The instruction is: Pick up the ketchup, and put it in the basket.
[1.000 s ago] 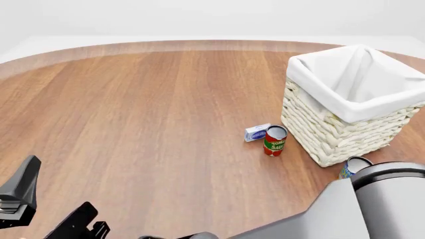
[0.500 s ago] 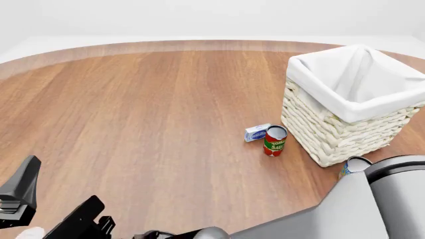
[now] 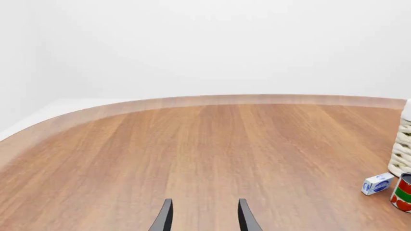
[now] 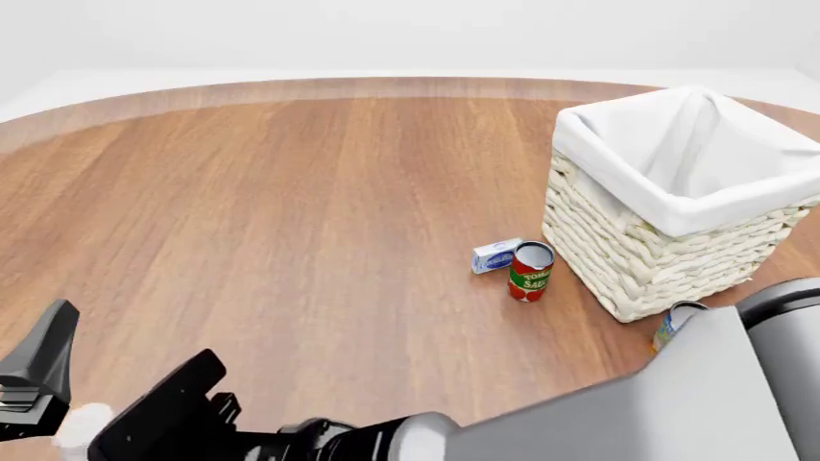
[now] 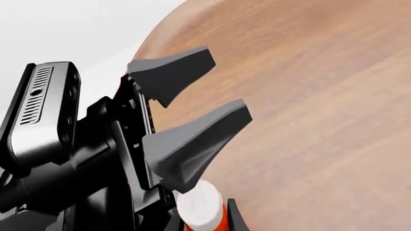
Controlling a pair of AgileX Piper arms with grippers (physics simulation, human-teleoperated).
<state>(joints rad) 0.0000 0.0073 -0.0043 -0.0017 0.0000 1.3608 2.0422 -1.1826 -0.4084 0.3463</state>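
The ketchup (image 5: 204, 211) sits at the near left edge of the table (image 4: 295, 211), its white cap beside the left gripper (image 3: 204, 217), whose fingers stand apart, empty. The right gripper (image 4: 154, 423) seems open beside it, though mostly hidden. The basket (image 4: 666, 206) stands far right.

Surface (image 4: 282, 211): round, wood-grain brown with a paler edge band, white surround beyond it. Red-and-green tomato sauce can (image 4: 529, 272) upright on the surface; small white-and-blue box (image 4: 496, 255) lying flat just beside it on its far-left side, the two close to touching. A second can (image 4: 674, 324), label blue and yellow, only partly visible at right.
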